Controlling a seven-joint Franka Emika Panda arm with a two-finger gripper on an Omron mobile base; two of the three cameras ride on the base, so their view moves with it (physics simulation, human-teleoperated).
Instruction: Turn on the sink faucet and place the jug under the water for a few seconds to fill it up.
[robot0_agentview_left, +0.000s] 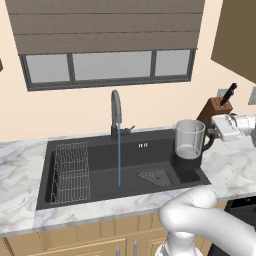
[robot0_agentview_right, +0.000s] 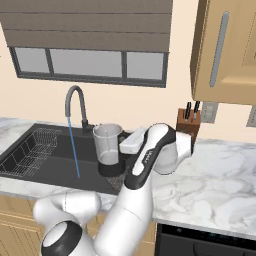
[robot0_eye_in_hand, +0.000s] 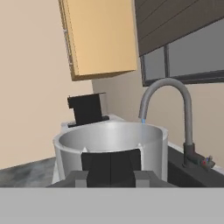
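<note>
The clear glass jug (robot0_agentview_left: 189, 137) (robot0_agentview_right: 107, 142) stands upright over the right end of the black sink (robot0_agentview_left: 150, 155), held off to the right of the water (robot0_agentview_left: 119, 160) and apart from it. My gripper (robot0_agentview_left: 212, 132) (robot0_eye_in_hand: 111, 175) is shut on the jug's black side handle (robot0_eye_in_hand: 111, 165). The dark gooseneck sink faucet (robot0_agentview_left: 116, 107) (robot0_agentview_right: 75, 95) (robot0_eye_in_hand: 175, 96) is running. A thin blue stream (robot0_agentview_right: 74, 152) falls straight from it to the basin floor. In the hand view the jug's rim (robot0_eye_in_hand: 111, 135) lies just ahead of my fingers.
A wire rack (robot0_agentview_left: 71, 172) fills the sink's left end and a grey strainer (robot0_agentview_left: 156, 176) lies at its right front. A brown knife block (robot0_agentview_left: 215, 107) (robot0_agentview_right: 189, 122) stands on the marble counter (robot0_agentview_left: 230, 170) behind my hand. A wall cabinet (robot0_agentview_right: 225, 50) hangs above.
</note>
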